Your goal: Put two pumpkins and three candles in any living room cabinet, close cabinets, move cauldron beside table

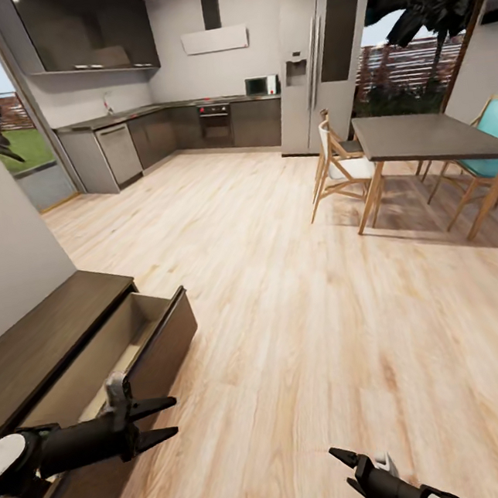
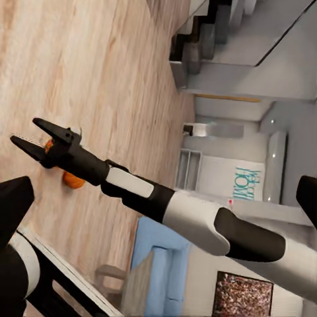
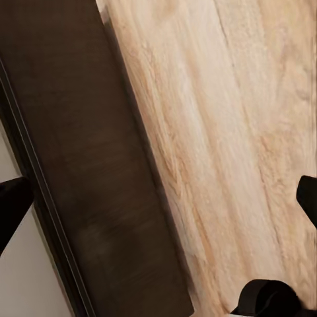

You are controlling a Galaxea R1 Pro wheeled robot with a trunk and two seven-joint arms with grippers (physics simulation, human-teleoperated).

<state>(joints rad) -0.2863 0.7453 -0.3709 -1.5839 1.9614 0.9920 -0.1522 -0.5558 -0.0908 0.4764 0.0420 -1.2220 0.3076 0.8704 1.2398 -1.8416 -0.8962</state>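
The long dark-brown cabinet point(image 1: 49, 336) runs along the left wall, and its end drawer point(image 1: 164, 343) is pulled out, with a pale inside. My left gripper point(image 1: 174, 415) hovers open just in front of that drawer with nothing between its fingers. My right gripper point(image 1: 343, 465) is low over the floor, open and holding nothing. In the left wrist view the right gripper point(image 2: 26, 132) stands in front of an orange pumpkin point(image 2: 72, 179) that lies on the floor, partly hidden by it. The right wrist view looks down on the cabinet point(image 3: 86, 165) beside bare floor. Candles and cauldron are out of view.
A grey dining table point(image 1: 422, 138) with wooden and teal chairs stands at the right. Kitchen counters point(image 1: 156, 128) and a fridge point(image 1: 322, 53) line the far wall. Wide wood floor point(image 1: 285, 291) lies between. A black rounded thing point(image 3: 267, 296) shows in the right wrist view.
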